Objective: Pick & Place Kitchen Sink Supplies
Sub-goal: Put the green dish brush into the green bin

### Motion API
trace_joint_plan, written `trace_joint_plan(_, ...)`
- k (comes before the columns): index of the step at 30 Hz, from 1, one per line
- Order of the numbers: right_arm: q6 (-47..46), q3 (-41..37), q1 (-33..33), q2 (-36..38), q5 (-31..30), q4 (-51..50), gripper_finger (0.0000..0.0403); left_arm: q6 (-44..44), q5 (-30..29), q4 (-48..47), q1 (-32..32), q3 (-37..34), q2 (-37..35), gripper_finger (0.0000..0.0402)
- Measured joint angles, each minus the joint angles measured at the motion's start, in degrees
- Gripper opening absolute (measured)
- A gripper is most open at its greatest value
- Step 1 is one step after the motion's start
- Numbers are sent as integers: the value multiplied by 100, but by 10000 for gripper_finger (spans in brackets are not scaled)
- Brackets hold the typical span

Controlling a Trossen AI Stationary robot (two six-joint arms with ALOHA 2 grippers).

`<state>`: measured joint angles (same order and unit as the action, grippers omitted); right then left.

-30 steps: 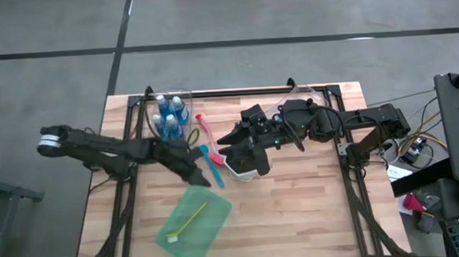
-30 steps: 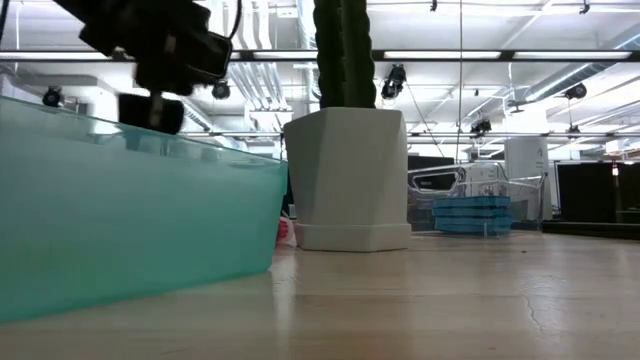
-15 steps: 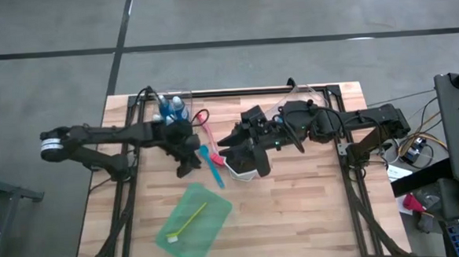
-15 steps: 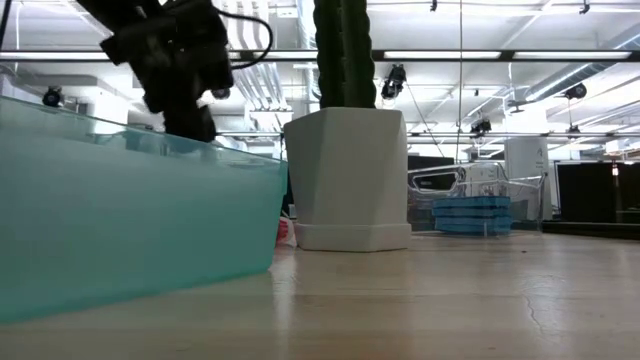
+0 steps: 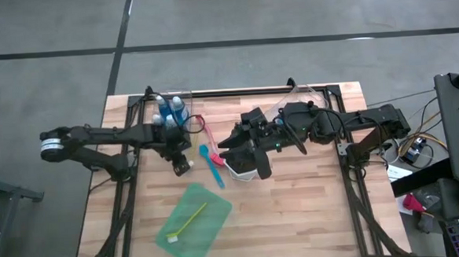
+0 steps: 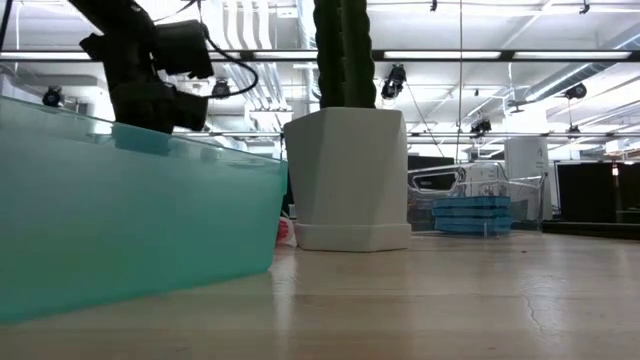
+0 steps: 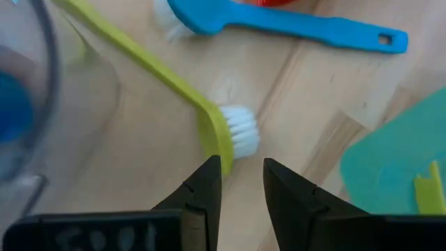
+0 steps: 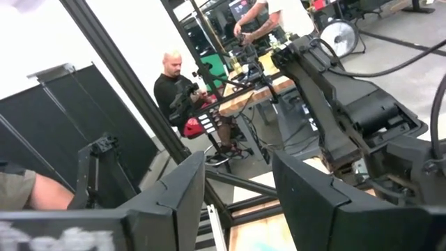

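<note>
the left gripper (image 7: 237, 178) hangs over the worktop (image 5: 312, 211) near its far left corner, its 2 fingers (image 7: 205, 185) a narrow gap apart with nothing between them, the tips just beside the white bristle head of a lime brush (image 7: 209, 125) that lies flat on the wood. a blue brush (image 5: 211, 162) lies near it, toward the middle of the worktop, with a red brush (image 5: 207, 130) just beyond it toward the far edge. the blue bottles (image 5: 171, 109) with white caps stand by the far left corner, close to the left arm. a second lime brush (image 5: 189, 221) lies on the green sheet (image 5: 194, 226) nearer the front edge. the right gripper (image 8: 233, 188) is tipped up over the white pot (image 5: 243, 169) near the middle of the worktop, its fingers partly apart and holding nothing. in the right wrist view, people (image 8: 178, 94) show in the room beyond.
</note>
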<state>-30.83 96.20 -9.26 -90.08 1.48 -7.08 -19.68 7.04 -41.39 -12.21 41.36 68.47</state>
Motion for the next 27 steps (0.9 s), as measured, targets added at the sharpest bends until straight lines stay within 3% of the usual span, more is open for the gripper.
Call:
trace_joint_plan(4, 44, 0, 2, 0, -4, -2, 160, -169, 165, 139, 0, -119, -2, 121)
trace_joint_plan(15, 98, 0, 0, 0, -10, -9, 144, -422, 155, 941, 4, -326, 52, 234)
trace_joint_plan(22, 94, 0, 0, 0, -9, -10, 139, -548, 143, 833, 31, -309, 78, 239)
trace_joint_plan(27, 85, 0, 0, 0, -9, -12, 143, -643, 156, 26, 30, -9, 81, 238)
